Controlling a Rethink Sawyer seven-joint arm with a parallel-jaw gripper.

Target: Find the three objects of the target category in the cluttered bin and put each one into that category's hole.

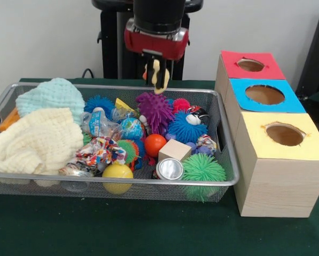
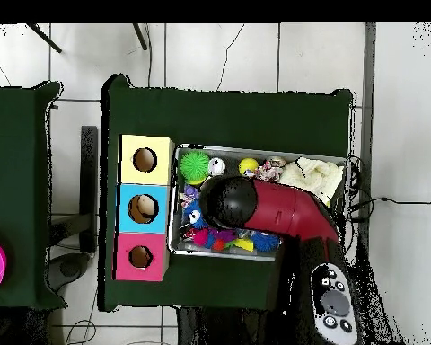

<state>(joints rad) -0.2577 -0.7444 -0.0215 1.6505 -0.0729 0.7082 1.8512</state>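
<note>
The silver wire-mesh bin (image 1: 149, 182) lies on the green table, full of clutter: a purple spiky ball (image 1: 155, 109), a blue spiky ball (image 1: 187, 128), a green spiky ball (image 1: 203, 169), an orange ball (image 1: 154, 144), a yellow ball (image 1: 117, 175), a wooden cube (image 1: 174, 150), a can (image 1: 169, 169) and knitted cloths (image 1: 34, 140). My gripper (image 1: 159, 88) hangs above the bin's far rim, over the purple spiky ball. It looks shut and I see a small yellow thing in it. In the overhead view the arm's head (image 2: 228, 202) hides the gripper above the bin (image 2: 264, 146).
Three wooden boxes stand beside the bin, each with a round hole in its top: red (image 1: 271, 66), blue (image 1: 237, 96) and yellow (image 1: 255, 144). In the overhead view they stand left of the bin, the yellow one (image 2: 129, 148) at the top.
</note>
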